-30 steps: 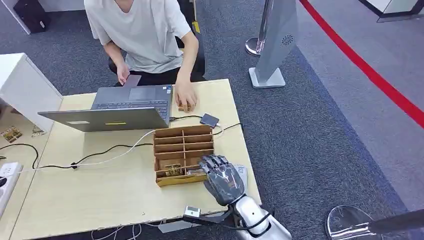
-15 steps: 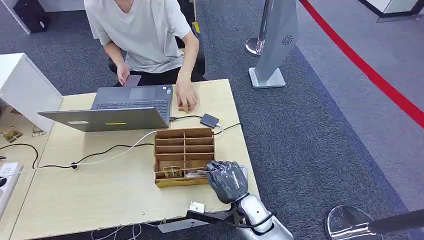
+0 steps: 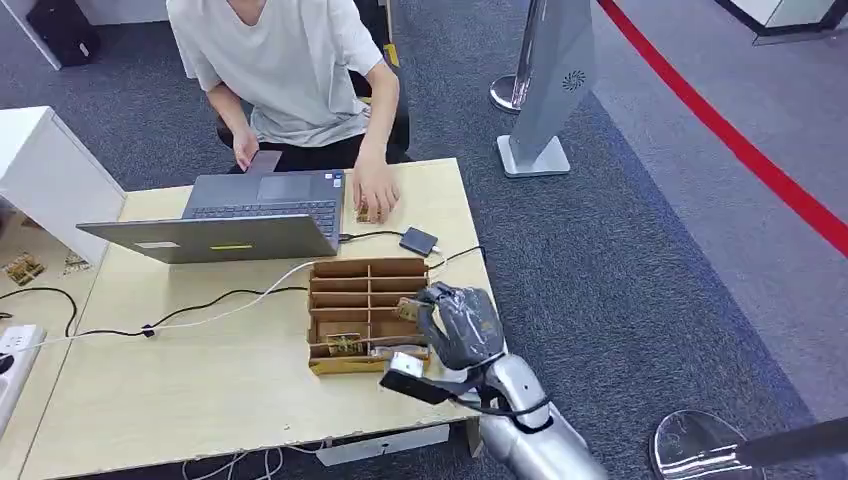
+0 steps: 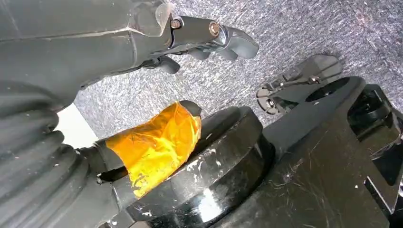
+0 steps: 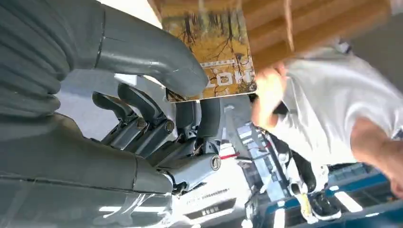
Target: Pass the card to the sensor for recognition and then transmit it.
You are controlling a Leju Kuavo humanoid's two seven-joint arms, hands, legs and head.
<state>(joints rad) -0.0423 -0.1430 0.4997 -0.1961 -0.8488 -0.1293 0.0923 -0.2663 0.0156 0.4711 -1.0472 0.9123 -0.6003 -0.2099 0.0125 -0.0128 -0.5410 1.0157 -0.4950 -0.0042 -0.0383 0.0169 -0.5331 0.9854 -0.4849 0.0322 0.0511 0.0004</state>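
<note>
My right hand [image 3: 458, 322] hovers over the right side of the wooden divider box [image 3: 366, 290] and pinches a small card [image 3: 407, 308] lifted above the compartments. In the right wrist view the card [image 5: 214, 52] is yellow-brown with a tree picture, caught between the thumb and the fingers [image 5: 142, 107] of the right hand [image 5: 157, 118]. More cards [image 3: 345, 343] stand in the box's near row. A small dark sensor [image 3: 419, 240] on a cable lies on the table beyond the box. My left hand [image 4: 190, 33] hangs over the carpet with its fingers apart, holding nothing.
A person sits across the table [image 3: 200, 390], one hand [image 3: 373, 190] resting near the open laptop [image 3: 250, 215]. Cables [image 3: 200, 305] run over the tabletop to a power strip [image 3: 12, 350]. A white cabinet [image 3: 45, 175] stands at the left, a stanchion base [image 3: 535, 150] on the carpet.
My right hand curled its fingers at the box's near right corner, then rose and moved a little farther over the box with a card pinched in it.
</note>
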